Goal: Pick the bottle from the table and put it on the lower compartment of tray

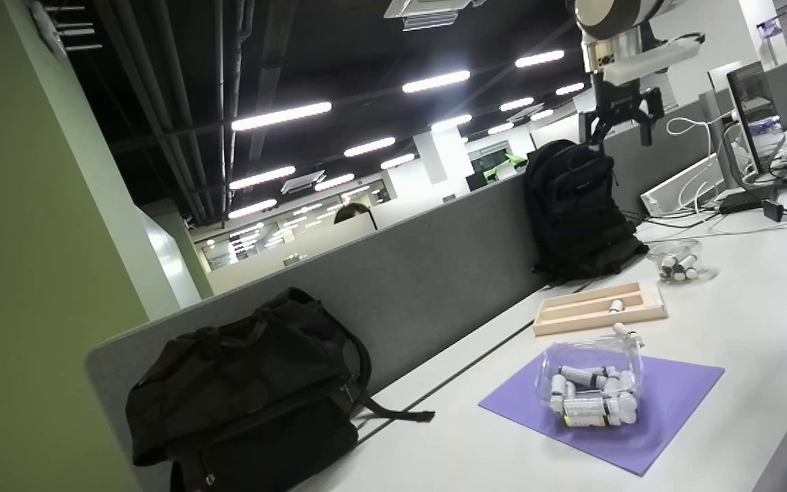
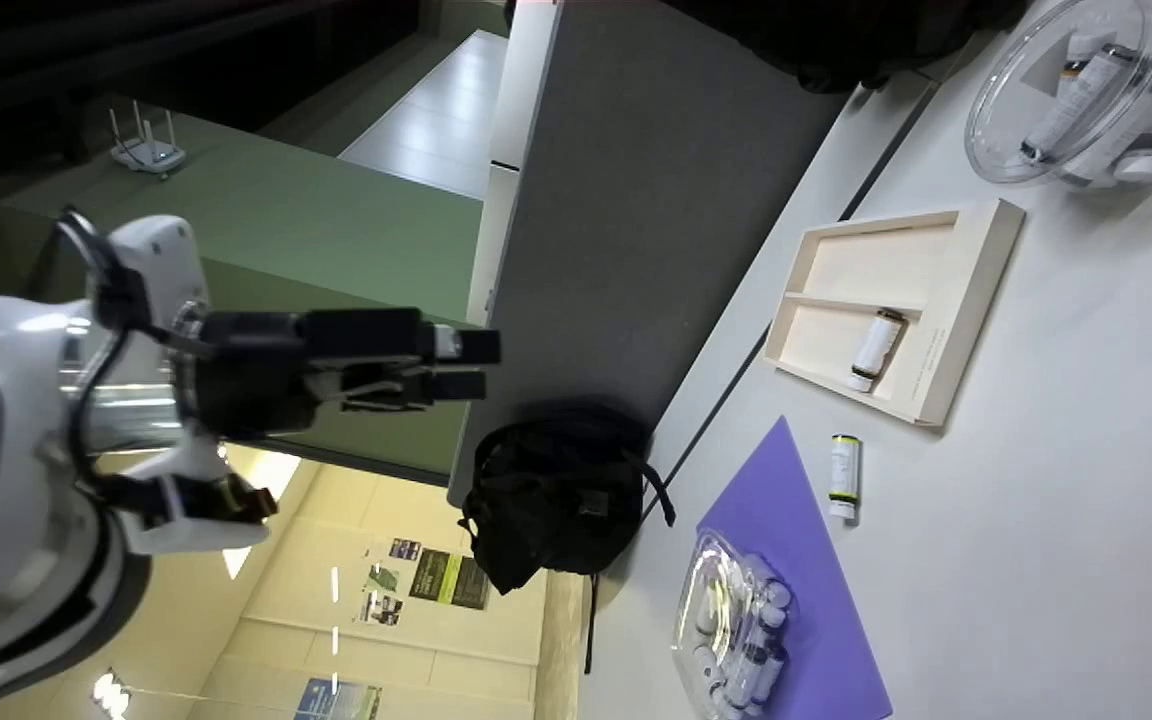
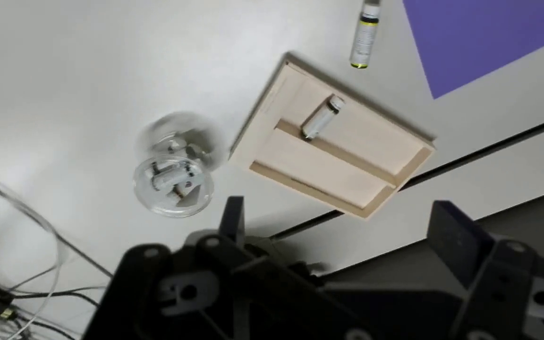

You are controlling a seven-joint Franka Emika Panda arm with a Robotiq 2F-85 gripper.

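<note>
A small white-labelled bottle (image 2: 844,475) with yellow bands lies on the white table (image 2: 1056,520), between the tray and the purple mat. It also shows in the wrist view (image 3: 364,40) and behind the clear tub in an exterior view (image 1: 628,333). The light wooden tray (image 2: 971,310) has two long compartments. A similar bottle (image 2: 877,348) lies in one compartment against the divider; it also shows in the wrist view (image 3: 320,120). My gripper (image 3: 340,219) is open and empty, high above the table and away from both bottles. It shows in both exterior views (image 1: 617,130) (image 2: 476,366).
A clear tub of bottles (image 1: 588,383) stands on the purple mat (image 1: 680,383). Another clear tub of bottles (image 3: 173,184) stands beside the tray. Black backpacks (image 1: 250,396) (image 1: 574,212) lean on the grey divider panel (image 1: 434,273). Cables (image 3: 55,236) lie past the second tub.
</note>
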